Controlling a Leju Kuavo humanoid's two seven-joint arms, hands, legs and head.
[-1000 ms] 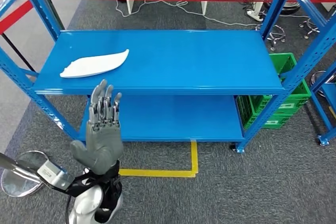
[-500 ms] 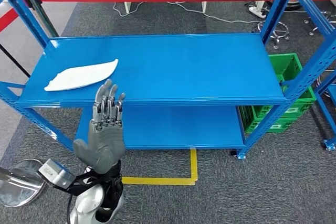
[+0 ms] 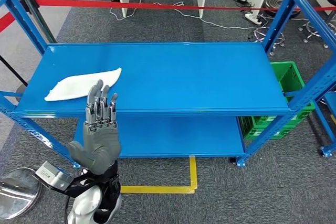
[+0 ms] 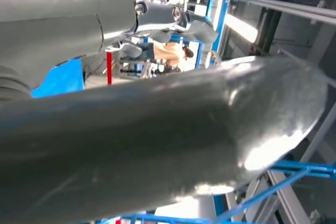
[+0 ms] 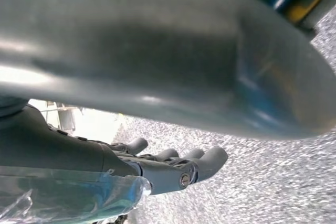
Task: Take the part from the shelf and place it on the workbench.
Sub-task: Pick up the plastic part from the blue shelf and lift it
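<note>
Head view: blue shelf [image 3: 166,77] on grey carpet [image 3: 257,192], white part [image 3: 81,84], empty spread left hand [image 3: 97,135].

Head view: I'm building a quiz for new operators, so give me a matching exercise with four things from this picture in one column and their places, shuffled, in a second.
Things:
1. white part
2. left hand
3. green crate
4. yellow floor tape

Places:
A. on the floor beside the shelf's right end
B. on the top shelf, near its left end
C. on the carpet in front of the shelf
D. raised before the shelf's front edge, fingers apart, holding nothing

Pairs: 1-B, 2-D, 3-A, 4-C
</note>
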